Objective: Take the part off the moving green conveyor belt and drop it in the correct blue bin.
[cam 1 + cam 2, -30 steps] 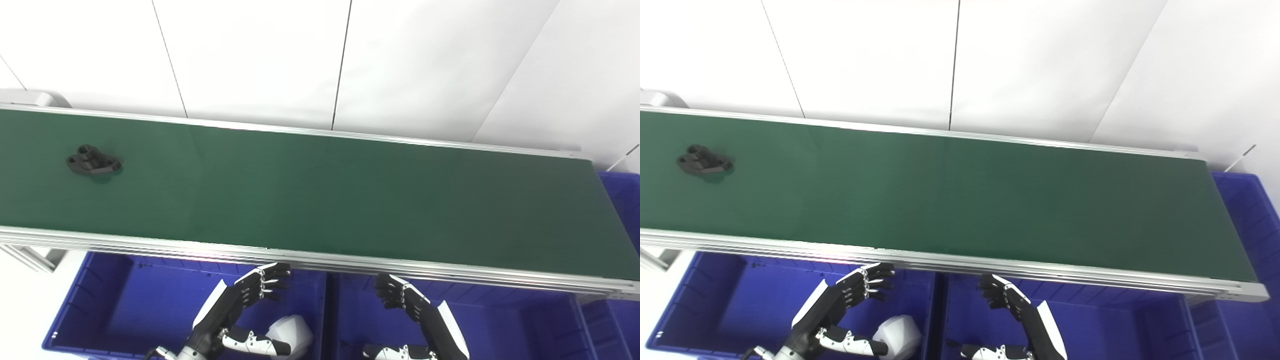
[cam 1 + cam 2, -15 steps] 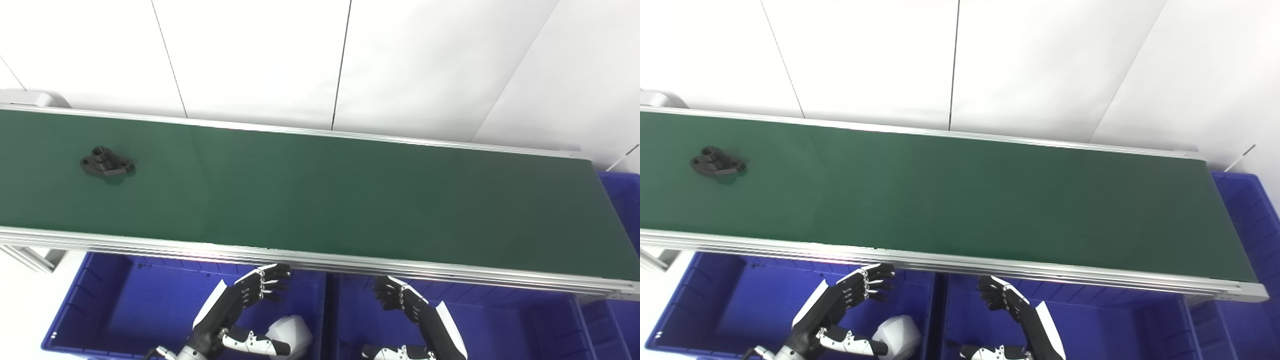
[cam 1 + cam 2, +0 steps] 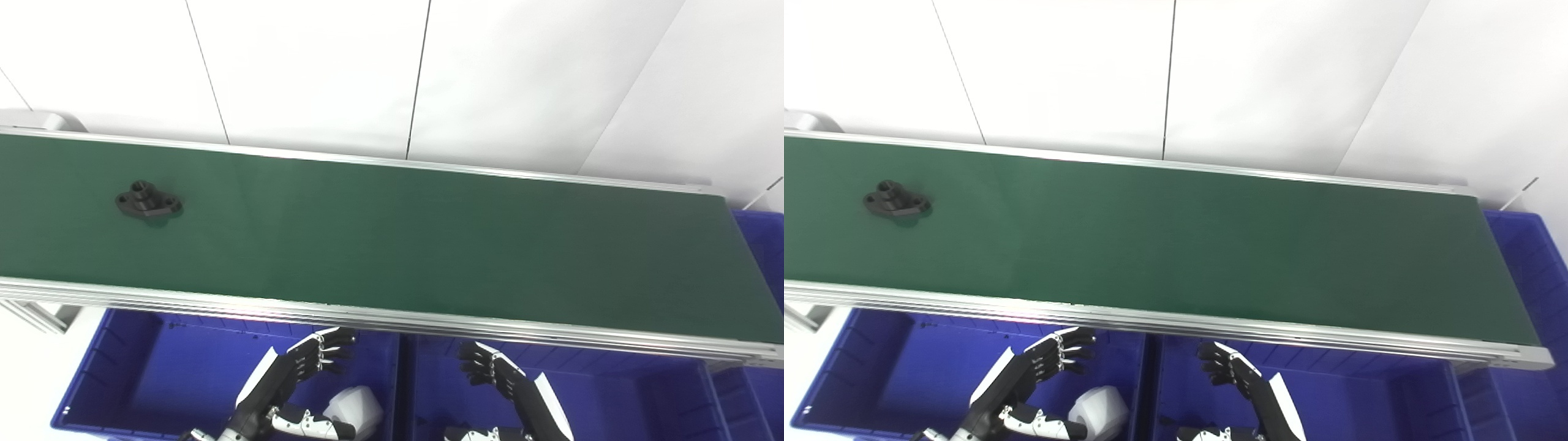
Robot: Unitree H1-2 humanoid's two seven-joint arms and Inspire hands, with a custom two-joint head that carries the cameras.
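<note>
While the black part (image 3: 149, 203) lay on the left stretch of the green conveyor belt (image 3: 429, 245), roughly midway between the belt's far and near rails, we held both hands low, below the near rail and well apart from the part. Our left hand (image 3: 318, 360) hung over the left blue bin (image 3: 122, 373), fingers apart and lightly curled, grasping nothing. Our right hand (image 3: 490, 370) hung over the neighbouring blue bin (image 3: 643, 392) to its right, likewise released, its fingers spread and holding nothing. We could see a white rounded object (image 3: 355, 407) resting in the left bin just beside our left forearm. We also saw the edge of a further blue bin (image 3: 765, 245) past the belt's right end, and white wall panels (image 3: 306, 73) behind the belt.
</note>
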